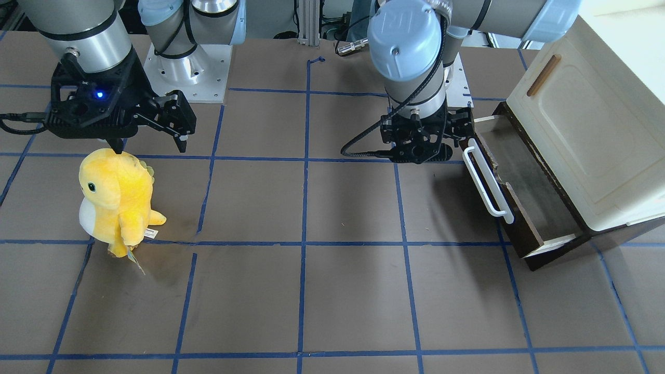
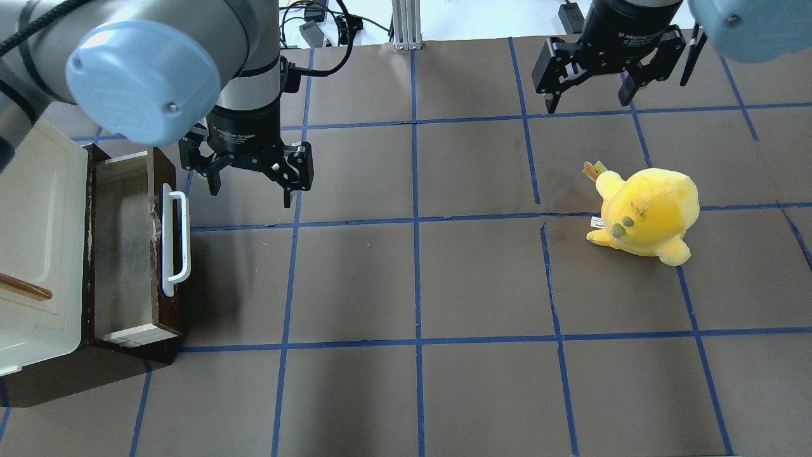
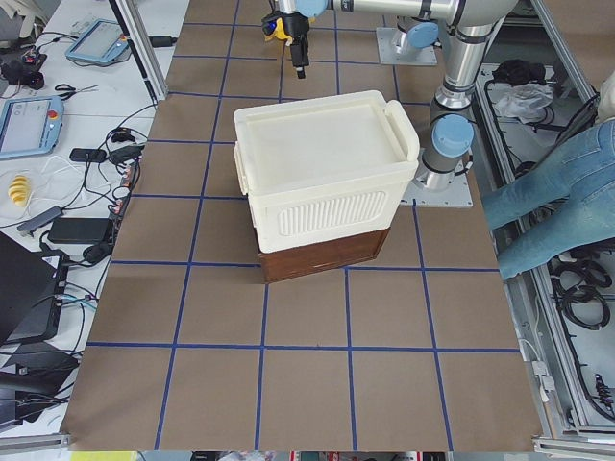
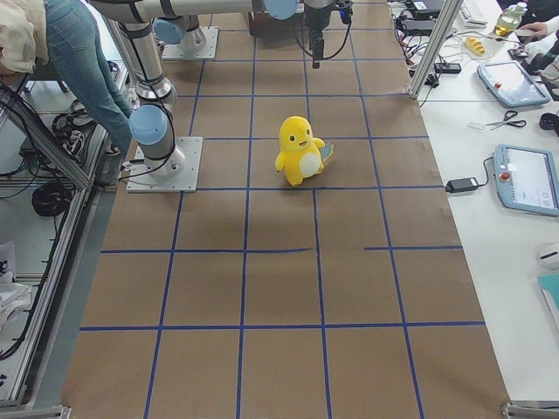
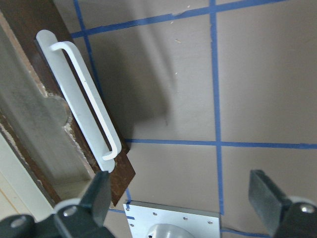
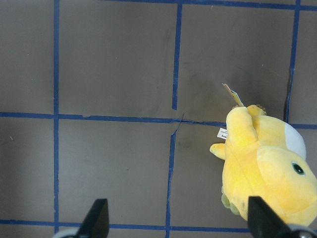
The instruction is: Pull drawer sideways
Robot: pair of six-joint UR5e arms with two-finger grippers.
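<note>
Well, the drawer (image 2: 120, 241) sits at the left end of the table (image 2: 412, 285), on the robot's left side. It is the bottom part of a dark-brown base under a cream-white cabinet (image 2: 38, 209). It stands well out from under the cabinet, toward the middle of the table, so its shallow, worn inside is open to view between the pale side edges. The long white bar handle (image 2: 186, 238) runs along its dark front and faces the bare middle of the table. A small brown wooden handle (image 2: 25, 289) shows on the cabinet's cream panel.

The left gripper (image 2: 249, 193) hangs pointing down just beside the drawer's front, at the end of the white handle nearest the robot's base plate. Its two fingers are spread wide with nothing between them. In the left wrist view one finger (image 5: 99, 191) lies close to the end of the handle, but I see no grip on the bar. The other finger is out over the brown table.

Over on the right half, the right gripper (image 2: 587, 101) also hangs with its jaws wide apart and empty. A yellow plush toy (image 2: 647, 212) with a white belly stands upright on the table near it, below and off to one side of the fingers. It is well apart from the drawer. Blue tape lines (image 2: 415, 222) mark the table in squares.
</note>
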